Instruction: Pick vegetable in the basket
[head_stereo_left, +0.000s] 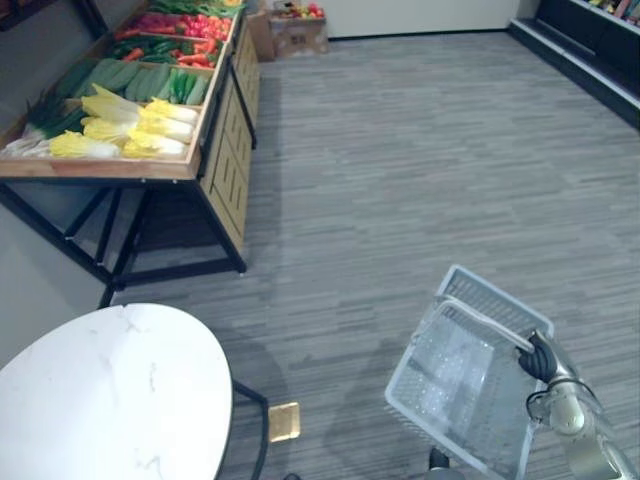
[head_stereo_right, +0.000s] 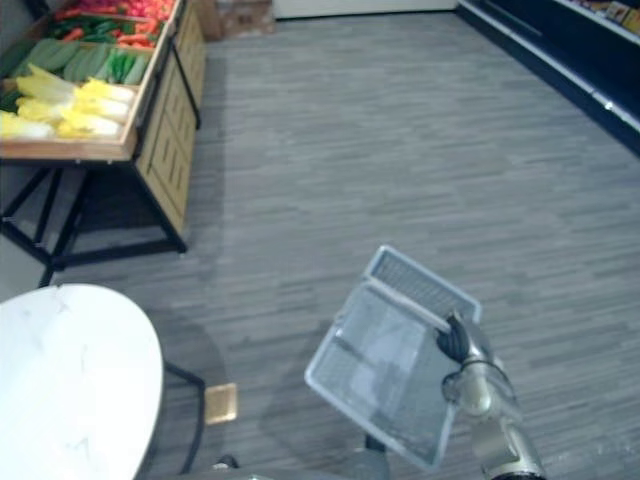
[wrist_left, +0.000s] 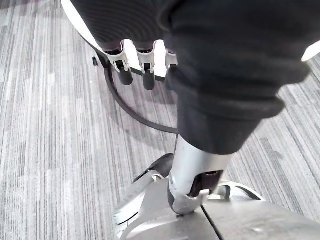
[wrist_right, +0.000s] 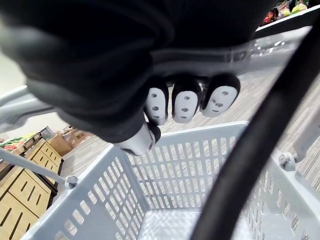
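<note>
Step in hand: we judge this to be the approach, with no vegetable picked yet. The right hand (head_stereo_left: 540, 358) hangs at 5 o'clock in the head views. Its fingers (wrist_right: 185, 105) are curled round the handle (head_stereo_left: 480, 315) of the grey plastic basket (head_stereo_left: 410, 372). The basket hangs tilted above the carpet floor (head_stereo_left: 420, 170), and its perforated bottom and walls show nothing inside.

The vegetables sit at 10 to 11 o'clock on the wooden produce stand (head_stereo_left: 100, 168), well apart from the basket. The front compartment holds napa cabbages (head_stereo_left: 130, 130), with leeks (head_stereo_left: 40, 125) beside them. The next compartment back holds cucumbers (head_stereo_left: 120, 78). Red produce (head_stereo_left: 185, 25) lies further back, too small for us to name. A cardboard box (head_stereo_left: 295, 30) with more produce stands on the floor at 12 o'clock. A round white desk (head_stereo_left: 110, 390) stands at 7 o'clock.

The left hand (wrist_left: 135, 57) hangs over the floor, its fingers (wrist_left: 125, 75) relaxed and holding nothing.

Next move, in our judgement: close on the stand, skirting the desk, so the free left hand can reach the front compartment. The basket needs levelling first.
</note>
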